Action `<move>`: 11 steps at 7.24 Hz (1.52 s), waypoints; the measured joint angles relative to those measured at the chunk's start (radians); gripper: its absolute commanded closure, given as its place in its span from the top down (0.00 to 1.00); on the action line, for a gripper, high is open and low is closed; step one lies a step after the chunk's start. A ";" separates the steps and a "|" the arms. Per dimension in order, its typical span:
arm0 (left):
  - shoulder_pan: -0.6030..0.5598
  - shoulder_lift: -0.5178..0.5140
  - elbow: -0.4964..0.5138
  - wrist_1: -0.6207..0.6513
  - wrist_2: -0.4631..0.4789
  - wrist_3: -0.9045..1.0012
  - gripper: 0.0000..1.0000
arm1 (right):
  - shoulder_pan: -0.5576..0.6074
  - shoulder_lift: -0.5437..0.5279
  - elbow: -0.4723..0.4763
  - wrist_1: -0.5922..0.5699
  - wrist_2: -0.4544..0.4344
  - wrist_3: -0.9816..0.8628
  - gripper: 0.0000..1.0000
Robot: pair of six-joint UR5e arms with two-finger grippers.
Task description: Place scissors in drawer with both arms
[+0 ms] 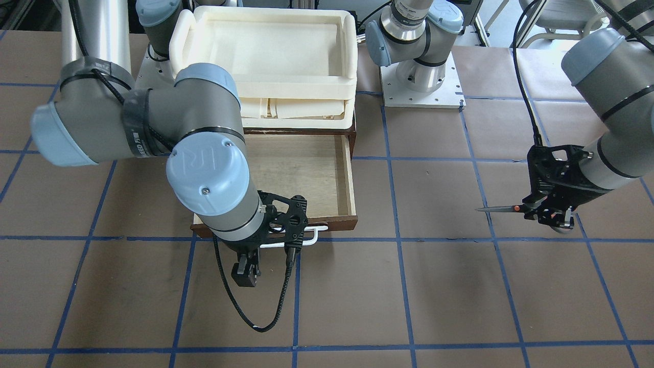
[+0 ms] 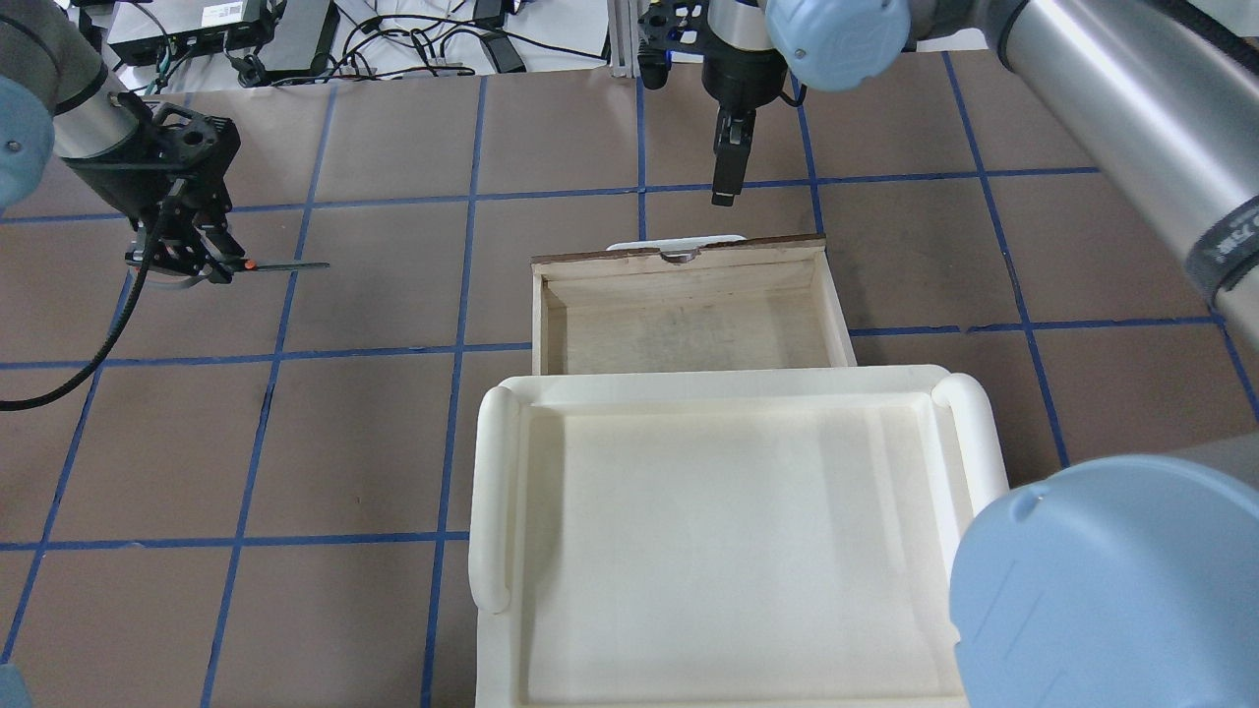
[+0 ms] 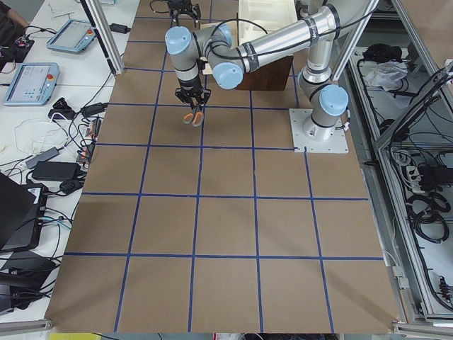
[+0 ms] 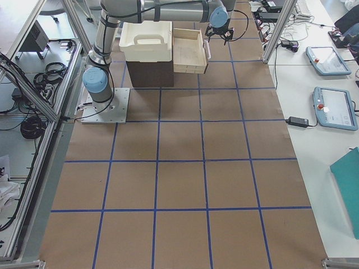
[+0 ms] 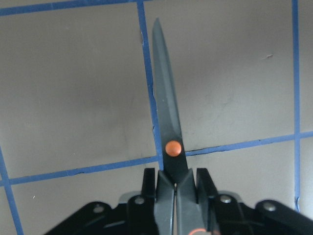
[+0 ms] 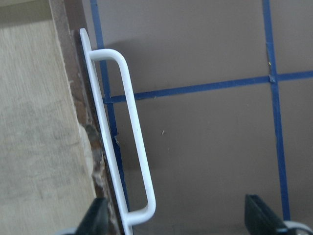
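My left gripper is shut on the scissors at their handle end and holds them above the table, far to the left of the drawer. The dark blades and the orange pivot dot point toward the drawer. The left wrist view shows the closed blades sticking out from between the fingers. The drawer stands open with a bare pale plywood bottom. My right gripper hangs just beyond its white bar handle. In the right wrist view its fingers stand wide apart with nothing between them.
A cream foam tray sits on top of the dark cabinet behind the open drawer. The right arm's elbow hangs over the drawer's corner in the front-facing view. Brown table with blue tape grid lines lies all around.
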 measured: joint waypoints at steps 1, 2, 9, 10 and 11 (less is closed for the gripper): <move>-0.065 0.023 0.000 -0.017 -0.005 -0.083 0.00 | -0.034 -0.057 0.030 0.026 -0.005 0.085 1.00; -0.139 0.039 0.001 -0.024 -0.013 -0.182 0.00 | -0.066 -0.124 0.086 0.035 -0.017 0.193 1.00; -0.572 0.003 -0.002 0.109 -0.152 -0.830 0.00 | -0.255 -0.433 0.256 0.211 -0.049 1.070 1.00; -0.592 -0.013 -0.003 0.128 -0.159 -0.850 0.00 | -0.240 -0.441 0.256 0.209 -0.055 1.175 1.00; -0.615 -0.031 -0.004 0.147 -0.161 -0.873 0.00 | -0.203 -0.439 0.255 0.195 -0.069 1.258 1.00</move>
